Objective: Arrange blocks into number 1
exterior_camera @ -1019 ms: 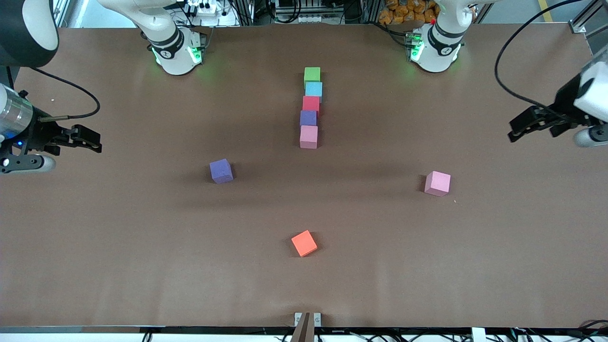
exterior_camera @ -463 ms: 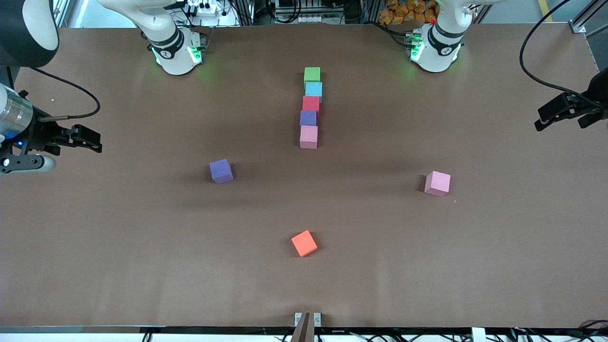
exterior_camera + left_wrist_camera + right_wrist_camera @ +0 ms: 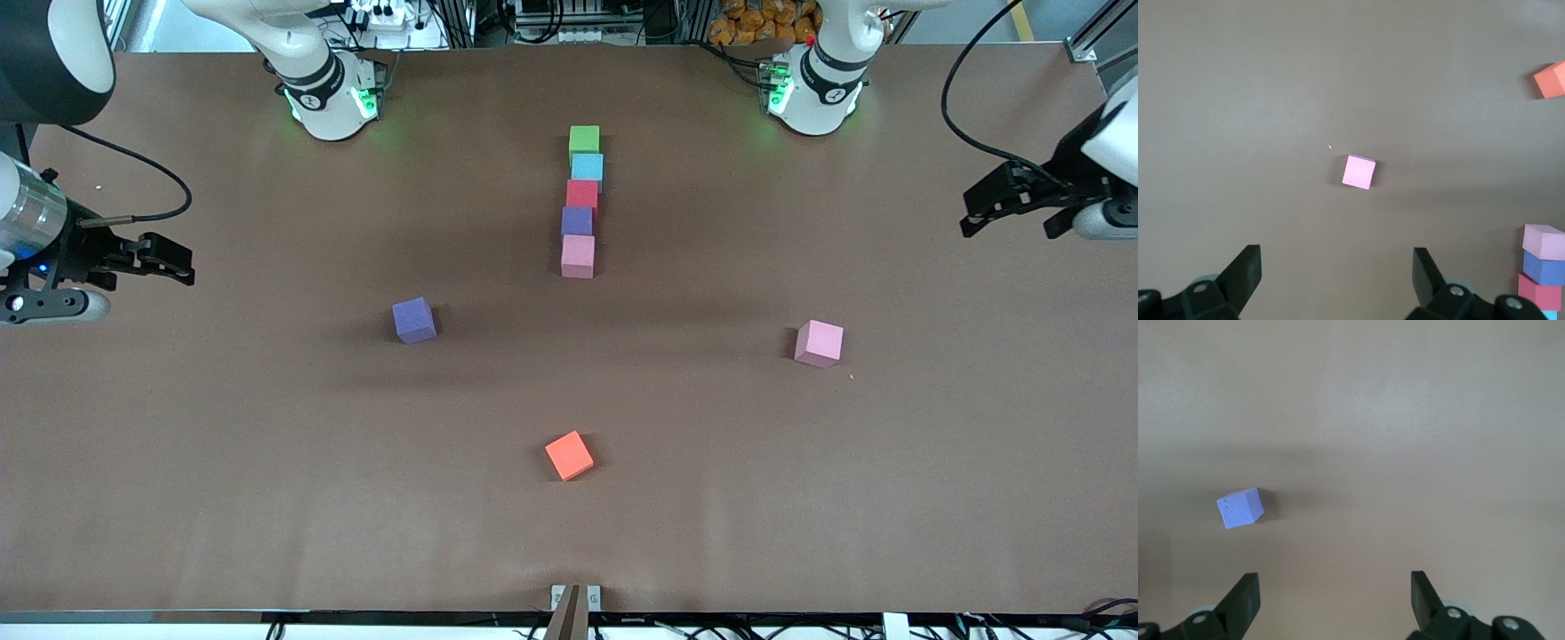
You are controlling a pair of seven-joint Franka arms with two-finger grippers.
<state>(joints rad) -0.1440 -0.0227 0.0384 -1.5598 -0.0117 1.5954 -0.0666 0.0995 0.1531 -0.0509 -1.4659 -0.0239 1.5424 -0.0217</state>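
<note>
Five blocks form a straight column mid-table: green (image 3: 584, 140), light blue (image 3: 587, 166), red (image 3: 582, 194), purple (image 3: 577, 220) and pink (image 3: 578, 256). Three lie loose, nearer the front camera: a purple block (image 3: 413, 320) (image 3: 1240, 508) toward the right arm's end, a pink block (image 3: 819, 343) (image 3: 1359, 172) toward the left arm's end, and an orange block (image 3: 569, 455) (image 3: 1551, 79). My left gripper (image 3: 982, 212) (image 3: 1337, 267) hovers open and empty at the left arm's end of the table. My right gripper (image 3: 173, 265) (image 3: 1335, 590) hovers open and empty at the right arm's end.
Both arm bases (image 3: 331, 93) (image 3: 813, 89) stand along the table's back edge. A small metal bracket (image 3: 576, 597) sits at the front edge. Black cables (image 3: 956, 116) hang from each wrist.
The left gripper swung out toward the table's end, then came back inward, ending slightly farther back than a second ago. The right gripper barely shifted. No block moved.
</note>
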